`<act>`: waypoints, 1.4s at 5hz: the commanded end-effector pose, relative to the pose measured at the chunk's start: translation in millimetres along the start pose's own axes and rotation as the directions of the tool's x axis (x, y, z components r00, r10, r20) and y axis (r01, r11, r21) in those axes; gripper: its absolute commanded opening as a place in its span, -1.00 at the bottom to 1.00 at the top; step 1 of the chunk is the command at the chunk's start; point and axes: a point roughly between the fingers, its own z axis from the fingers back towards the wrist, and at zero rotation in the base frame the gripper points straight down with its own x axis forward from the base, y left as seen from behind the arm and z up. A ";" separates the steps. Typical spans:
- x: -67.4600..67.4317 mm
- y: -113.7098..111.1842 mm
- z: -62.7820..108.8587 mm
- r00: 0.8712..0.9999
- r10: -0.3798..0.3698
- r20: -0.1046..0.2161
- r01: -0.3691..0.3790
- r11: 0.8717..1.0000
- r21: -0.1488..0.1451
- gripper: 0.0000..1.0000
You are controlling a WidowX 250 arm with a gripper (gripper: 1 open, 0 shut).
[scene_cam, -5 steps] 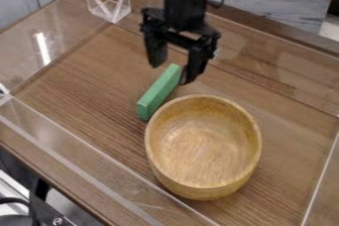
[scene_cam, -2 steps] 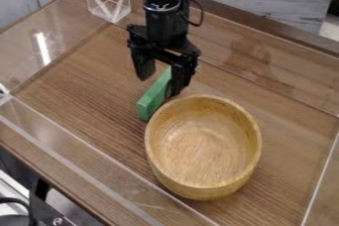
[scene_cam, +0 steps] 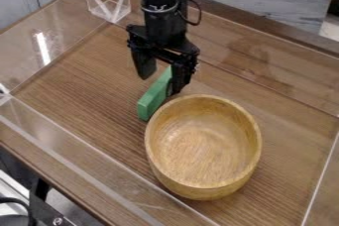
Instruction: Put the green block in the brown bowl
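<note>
The gripper (scene_cam: 162,72) hangs spread wide over the green block's (scene_cam: 154,99) far end; I'd straddle its narrow sides squarely before clenching, clear of the brown bowl (scene_cam: 203,143)

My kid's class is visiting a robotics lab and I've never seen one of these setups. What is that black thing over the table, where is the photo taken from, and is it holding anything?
The black thing is a robot arm ending in a gripper, a two-fingered claw that points straight down. There is only one picture, taken by a camera set above and to one side of the table, looking down at an angle. On the wooden table, which has clear plastic walls around it, lie a green block and, just beside it, an empty brown bowl. The block lies flat on the table. The gripper is open, with its fingers low over the block's far end, one on each side. It holds nothing yet: it seems about to close on the block.
</note>
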 end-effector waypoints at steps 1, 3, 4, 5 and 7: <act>6.1 4.4 4.6 0.999 0.000 0.041 0.000 1.000 0.000 1.00; 8.7 6.1 -3.4 0.999 0.010 0.041 -0.009 1.000 -0.014 1.00; 10.1 6.7 -6.8 0.999 0.015 0.040 -0.014 1.000 -0.020 1.00; 11.4 7.3 -9.1 0.999 0.020 0.039 -0.019 0.999 -0.026 1.00; 13.5 8.0 -11.4 0.999 0.030 0.036 -0.029 0.999 -0.039 1.00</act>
